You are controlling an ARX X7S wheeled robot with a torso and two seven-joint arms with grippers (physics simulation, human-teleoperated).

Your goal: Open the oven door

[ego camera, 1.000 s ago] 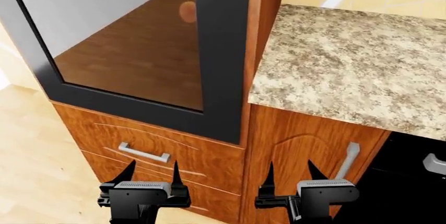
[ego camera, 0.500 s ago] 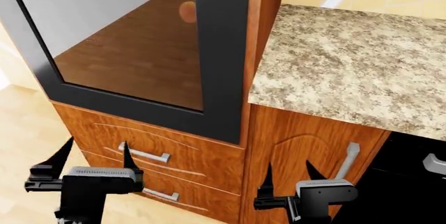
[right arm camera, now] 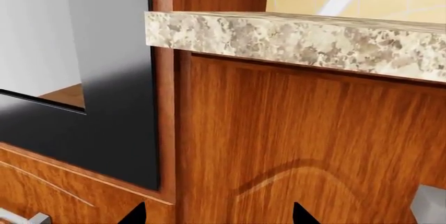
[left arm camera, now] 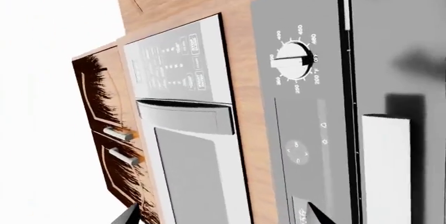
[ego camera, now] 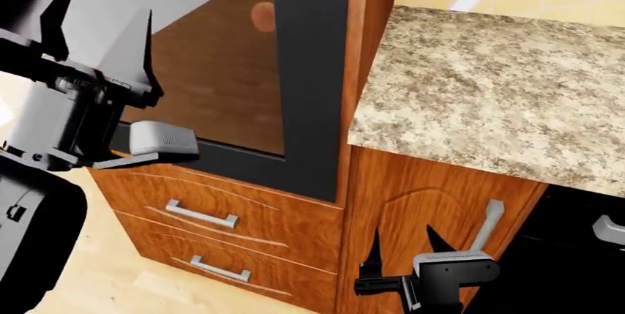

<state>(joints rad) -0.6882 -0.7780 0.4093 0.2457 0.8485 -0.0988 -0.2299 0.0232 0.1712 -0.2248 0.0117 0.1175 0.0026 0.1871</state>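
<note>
To my right, a speckled beige granite countertop (ego camera: 498, 87) sits on an orange-brown wooden cabinet door (ego camera: 429, 204) with an arched groove and a grey bar handle (ego camera: 487, 225). Below and to my left are two wooden drawers, the upper drawer (ego camera: 215, 204) and lower drawer (ego camera: 225, 263), each with a small silver handle. Pale wooden flooring (ego camera: 58, 204) lies at far left. My left wrist camera shows a silver microwave (left arm camera: 188, 130) and a round control knob (left arm camera: 293, 61).

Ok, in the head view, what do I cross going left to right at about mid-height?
left gripper → oven door glass and black frame → wooden cabinet side → speckled countertop
</note>
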